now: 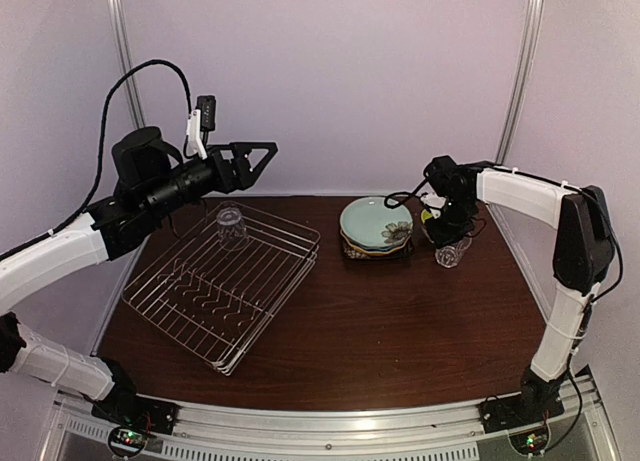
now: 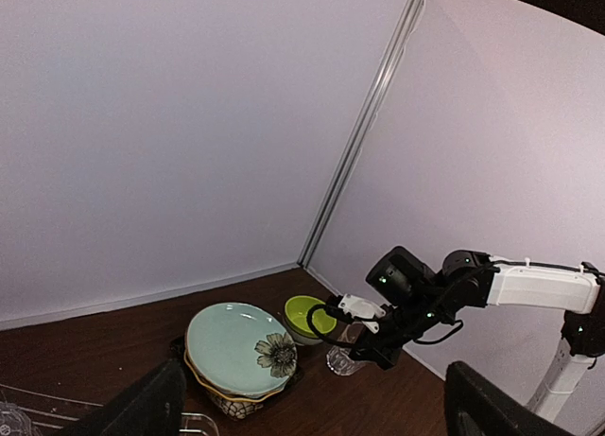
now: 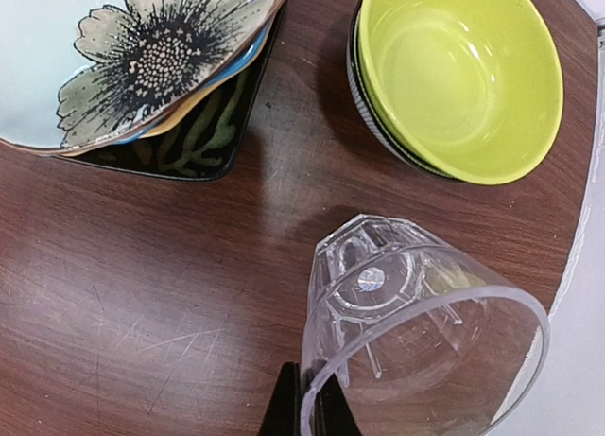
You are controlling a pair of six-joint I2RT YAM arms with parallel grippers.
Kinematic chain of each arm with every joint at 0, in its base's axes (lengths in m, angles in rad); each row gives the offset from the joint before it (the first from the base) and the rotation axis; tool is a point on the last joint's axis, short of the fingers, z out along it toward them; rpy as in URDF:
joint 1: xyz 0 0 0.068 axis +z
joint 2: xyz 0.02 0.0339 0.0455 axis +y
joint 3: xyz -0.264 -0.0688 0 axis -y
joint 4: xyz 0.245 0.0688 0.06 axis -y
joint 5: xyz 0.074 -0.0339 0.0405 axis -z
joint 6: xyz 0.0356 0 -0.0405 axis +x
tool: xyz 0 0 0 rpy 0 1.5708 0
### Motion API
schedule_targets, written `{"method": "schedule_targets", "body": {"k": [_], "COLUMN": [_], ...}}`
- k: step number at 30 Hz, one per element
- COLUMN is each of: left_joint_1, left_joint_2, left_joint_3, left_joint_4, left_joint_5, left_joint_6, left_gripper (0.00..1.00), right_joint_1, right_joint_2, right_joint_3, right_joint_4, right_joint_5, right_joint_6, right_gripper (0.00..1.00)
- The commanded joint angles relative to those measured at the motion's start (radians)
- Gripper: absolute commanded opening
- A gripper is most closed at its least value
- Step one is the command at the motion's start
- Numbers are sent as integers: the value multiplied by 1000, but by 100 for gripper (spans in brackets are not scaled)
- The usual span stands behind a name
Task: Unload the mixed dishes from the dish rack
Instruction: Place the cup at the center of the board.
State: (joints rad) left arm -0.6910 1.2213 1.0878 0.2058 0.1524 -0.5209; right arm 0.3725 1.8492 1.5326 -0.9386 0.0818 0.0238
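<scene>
The dish rack (image 1: 225,281), a silver wire basket, sits on the left of the table with one clear glass (image 1: 231,226) upside down at its far end. The plates (image 1: 376,227) are stacked on the table right of the rack, the teal flower plate (image 3: 113,48) on top and the dark patterned plate (image 3: 189,143) at the bottom. The lime-green bowl (image 3: 454,72) stands beside the stack. My right gripper (image 3: 304,400) is shut on the rim of the second clear glass (image 3: 416,313), held tilted low over the table. My left gripper (image 1: 250,161) is open, empty, raised above the rack's far edge.
The green bowl sits nested in another bowl with a striped outside (image 3: 364,100). The pale back wall and side walls enclose the table closely. The right arm's white forearm (image 1: 520,191) reaches over the table's far right corner.
</scene>
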Motion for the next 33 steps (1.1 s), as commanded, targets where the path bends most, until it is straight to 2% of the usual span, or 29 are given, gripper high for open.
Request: {"method": "schedule_targets", "body": {"k": [1,18,28,31,33], "left_joint_1": [2,2,2,2,4], "left_joint_2": [3,9,4,0,2], "left_joint_3": [18,17,23,28,40], "left_joint_4": [-17,-22,-42,-64,-90], "left_joint_5": [-14,-22,-49,-64,-86], "left_joint_6": [16,13,19,33,35], "left_gripper": [97,98,97,98,97], "right_joint_1": [-6,-5,-7,-7,-7], "right_joint_2": [19,75,72,61,49], "right_joint_3": [56,76,81,83,83], "right_joint_4": [-25,-32,-38,-43,-44], "right_joint_5": [59,32,37,34,33], "right_joint_6": [-38,-41,-43,-44,-45], "right_gripper": [1,5,18,26,37]}}
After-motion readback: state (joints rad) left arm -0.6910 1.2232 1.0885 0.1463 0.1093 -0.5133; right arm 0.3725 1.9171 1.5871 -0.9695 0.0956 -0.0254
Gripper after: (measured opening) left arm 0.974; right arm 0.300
